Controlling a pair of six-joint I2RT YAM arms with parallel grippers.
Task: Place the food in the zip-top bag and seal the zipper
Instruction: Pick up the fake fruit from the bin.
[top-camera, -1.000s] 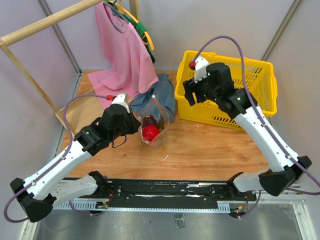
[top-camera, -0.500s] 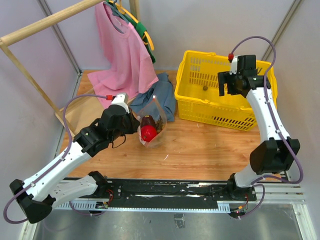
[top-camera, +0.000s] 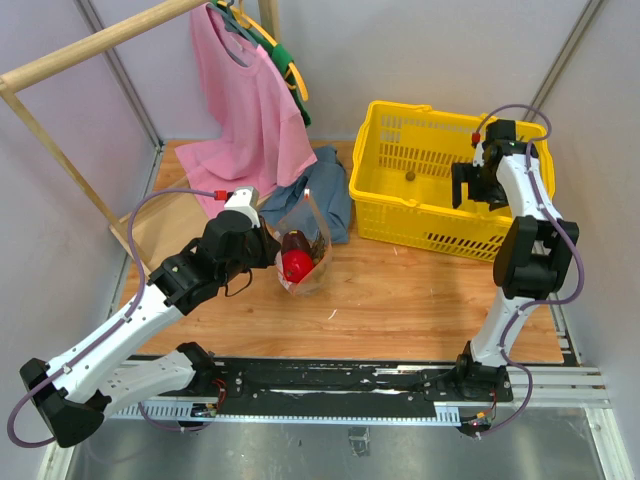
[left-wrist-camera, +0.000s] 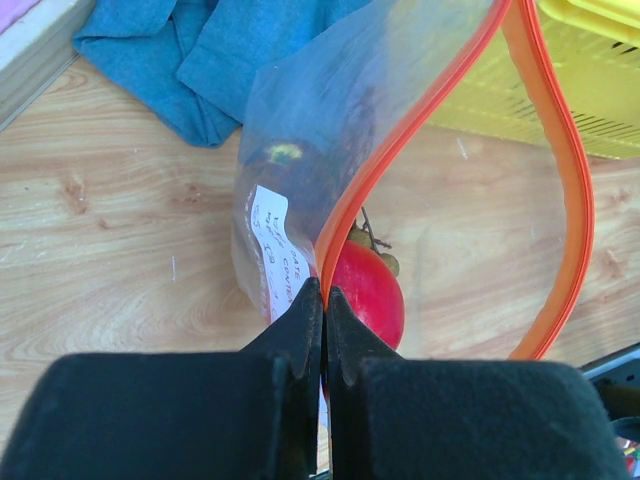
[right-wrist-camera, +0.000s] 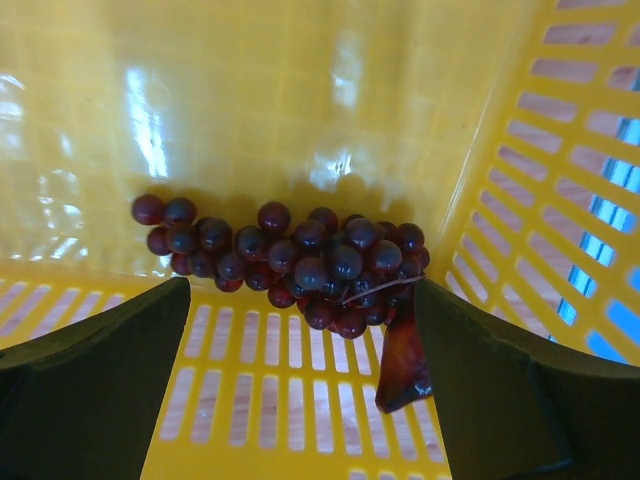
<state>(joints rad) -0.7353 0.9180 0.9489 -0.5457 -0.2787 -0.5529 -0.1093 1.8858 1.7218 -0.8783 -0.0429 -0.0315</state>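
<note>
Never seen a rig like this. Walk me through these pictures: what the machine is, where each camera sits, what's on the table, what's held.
These are two robot arms bolted at a table's near edge, each ending in a two-finger gripper. One picture looks down from above and behind the arms. The other two come from cameras on the wrists.

On the table are a yellow basket, a clear bag and a blue cloth. A pink shirt hangs at the back.

The left gripper is pinched shut on the bag at its orange zipper, with the mouth gaping. A red fruit lies inside.

The right gripper is open inside the basket, with a finger on either side of a grape bunch, not gripping it.
</note>
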